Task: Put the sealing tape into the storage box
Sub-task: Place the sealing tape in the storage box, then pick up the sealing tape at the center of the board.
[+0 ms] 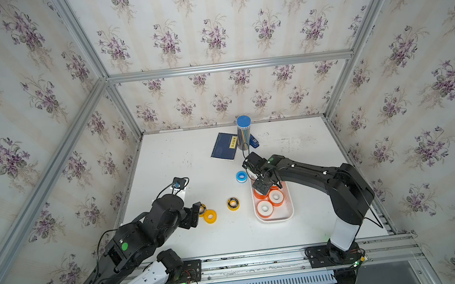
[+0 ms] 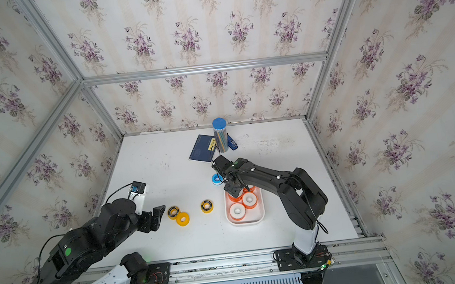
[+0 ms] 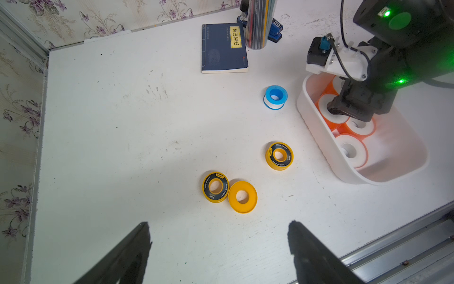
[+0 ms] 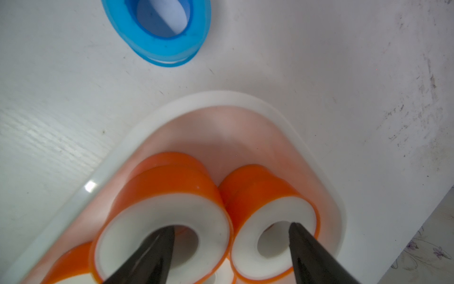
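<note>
Left pincer (image 3: 218, 230) hovers open and empty over the desk (image 3: 122, 147), just short of a plain yellow roll (image 3: 242, 196) touching a yellow black-faced roll (image 3: 215, 186), with a second black-faced roll (image 3: 279, 156) lying apart toward the storage box (image 3: 317, 140). Right pincer (image 4: 232, 226) hangs spread over that box, gripping nothing, its tips above the holes of two orange-rimmed rolls (image 4: 137, 216) inside. Beyond, a blue-and-white roll (image 3: 275, 96) lies on the desk just outside the box, then a dark blue book (image 3: 223, 49) and a blue-capped cylinder (image 1: 244, 132).
</note>
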`<state>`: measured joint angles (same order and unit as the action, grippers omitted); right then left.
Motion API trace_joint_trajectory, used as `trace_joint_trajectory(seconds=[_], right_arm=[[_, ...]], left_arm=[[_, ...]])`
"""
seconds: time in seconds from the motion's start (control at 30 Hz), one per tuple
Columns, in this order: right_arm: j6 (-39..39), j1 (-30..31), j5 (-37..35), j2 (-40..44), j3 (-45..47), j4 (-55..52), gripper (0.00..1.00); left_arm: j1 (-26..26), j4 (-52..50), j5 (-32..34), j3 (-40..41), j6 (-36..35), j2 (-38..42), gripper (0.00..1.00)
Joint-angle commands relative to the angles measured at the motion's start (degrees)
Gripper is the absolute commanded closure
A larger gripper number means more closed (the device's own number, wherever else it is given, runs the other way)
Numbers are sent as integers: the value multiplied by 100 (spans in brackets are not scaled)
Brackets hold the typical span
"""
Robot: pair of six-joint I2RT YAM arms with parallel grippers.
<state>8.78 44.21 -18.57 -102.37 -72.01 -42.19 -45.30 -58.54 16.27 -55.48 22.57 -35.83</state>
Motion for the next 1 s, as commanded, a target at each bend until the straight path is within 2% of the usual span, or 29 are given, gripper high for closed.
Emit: trace_joint_trajectory(seconds=[0.0, 0.33, 0.53, 0.57, 0.6, 0.63, 0.77, 0.9, 0.97], right_arm=[[-104, 0, -48, 41, -30, -61, 22], [-234, 0, 78, 593, -88, 113, 20], [-776, 0, -536, 1439, 254, 667, 16], [-997, -8, -810, 1644, 370, 830, 10], [-1195, -8, -1052, 1874, 528, 1012, 3], [-1340, -22, -1189, 2072, 680, 1178, 0], [-1950, -125, -1165, 2992, 1459, 1965, 0], [-2709, -301, -1120, 3680, 2177, 2288, 0], [-2905, -334, -1121, 4000, 2567, 2472, 0]], left_arm=[[3, -23, 56, -33, 33, -11, 13], [3, -20, 42, -33, 29, -20, 10], [3, 95, -82, 12, -6, -81, 4], [6, 96, -101, -9, 0, -118, 0], [4, 85, -70, -31, 41, -183, 0], [4, 61, -12, -54, 93, -239, 0], [4, -116, 296, -145, 521, -631, 0], [4, 28, 103, 41, 925, -951, 0], [3, 95, 206, 243, 1241, -1090, 0]])
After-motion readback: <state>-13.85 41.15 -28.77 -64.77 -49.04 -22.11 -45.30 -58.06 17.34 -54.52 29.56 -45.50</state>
